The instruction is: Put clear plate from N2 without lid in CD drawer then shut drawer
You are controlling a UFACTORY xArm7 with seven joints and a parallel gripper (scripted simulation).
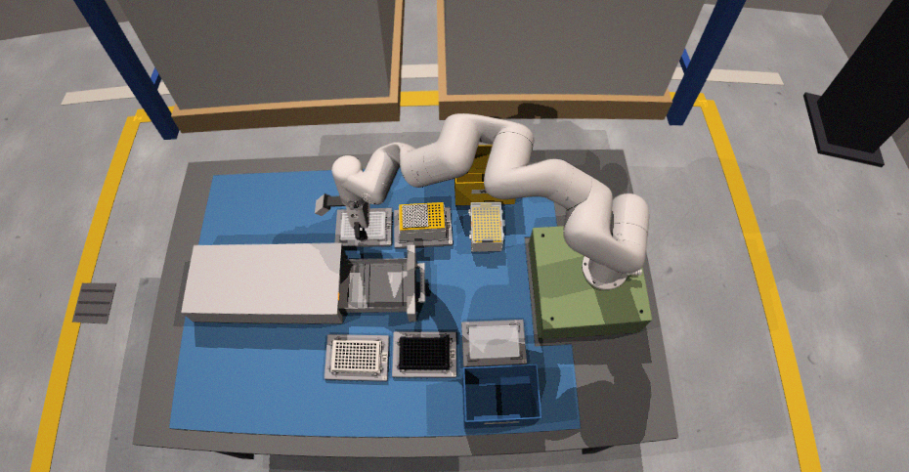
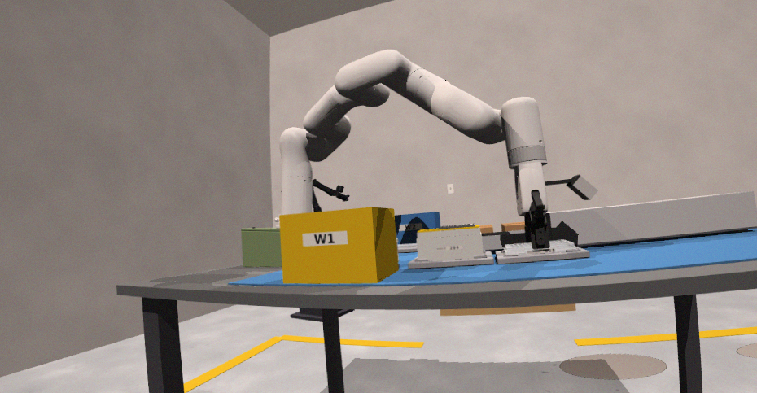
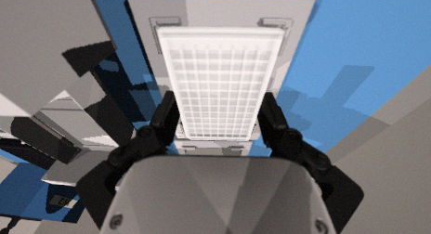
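The clear plate (image 1: 364, 226) lies flat in its grey work nest (image 3: 218, 14) on the blue mat, behind the cooler's drawer. It fills the middle of the wrist view (image 3: 218, 84) as a pale grid of wells. My gripper (image 3: 218, 102) points straight down over it, and its two black fingers press on the plate's long sides at the near end. It also shows in the side view (image 2: 537, 241), low on the plate. The cooler CD (image 1: 264, 280) is a long grey box. Its drawer (image 1: 378, 283) stands open toward the arm's base, empty, with the bar handle (image 1: 420, 280) at its front.
A yellow-topped tip box (image 1: 422, 219) stands right beside the plate's nest, then a yellow rack (image 1: 486, 226) and the yellow bin W1 (image 2: 339, 244). In front of the cooler are a white plate (image 1: 356, 355), a black plate (image 1: 424, 353), a lidded plate (image 1: 493, 341) and a blue bin (image 1: 500, 393).
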